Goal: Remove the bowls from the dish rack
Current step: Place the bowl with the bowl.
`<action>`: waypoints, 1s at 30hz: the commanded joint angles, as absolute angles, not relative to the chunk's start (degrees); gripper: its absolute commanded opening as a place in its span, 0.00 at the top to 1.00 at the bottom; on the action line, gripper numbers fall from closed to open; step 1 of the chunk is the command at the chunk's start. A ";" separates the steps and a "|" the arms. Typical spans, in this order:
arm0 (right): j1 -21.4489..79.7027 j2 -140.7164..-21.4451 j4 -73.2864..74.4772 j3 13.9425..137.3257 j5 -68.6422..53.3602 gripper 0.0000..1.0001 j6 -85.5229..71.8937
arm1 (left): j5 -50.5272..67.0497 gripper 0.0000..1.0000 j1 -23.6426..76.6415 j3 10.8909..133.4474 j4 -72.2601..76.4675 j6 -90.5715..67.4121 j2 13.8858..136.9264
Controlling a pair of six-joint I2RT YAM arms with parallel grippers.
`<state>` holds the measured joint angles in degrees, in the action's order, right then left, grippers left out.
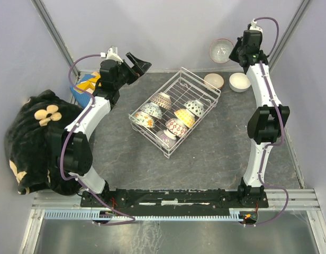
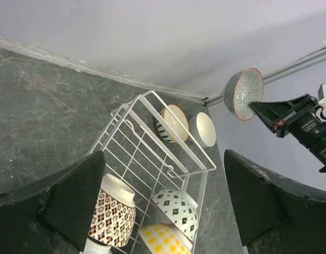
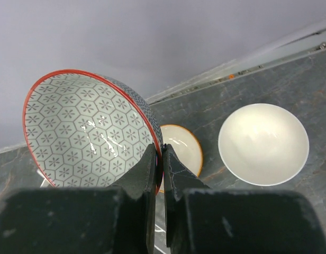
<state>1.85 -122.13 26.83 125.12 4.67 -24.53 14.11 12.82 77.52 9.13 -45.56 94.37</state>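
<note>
Item: red-rimmed, hexagon-patterned ceramic bowl, held aloft beyond the white wire dish rack. Right gripper: jaws pinching its rim. Left gripper: jaws wide, empty. Handling: rigid, glazed, slippery, chippable, probably light; grip the rim wall. Seemingly seven patterned bowls racked.

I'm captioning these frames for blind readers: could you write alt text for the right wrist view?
The right claw is shut on the rim of a red-rimmed bowl with a grey hexagon pattern inside, held up against a pale wall. On the dark table beyond sit an orange-rimmed bowl and a plain white bowl, slightly apart.
</note>
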 commanded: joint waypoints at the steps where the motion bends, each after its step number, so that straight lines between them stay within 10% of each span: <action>1: 0.75 -125.14 29.65 131.12 3.25 0.99 -27.44 | 15.39 0.00 12.39 79.19 11.86 -47.50 94.48; 30: -0.56 -137.50 39.84 137.14 -0.35 0.99 -27.28 | 15.63 0.00 12.57 80.60 11.05 -47.81 94.59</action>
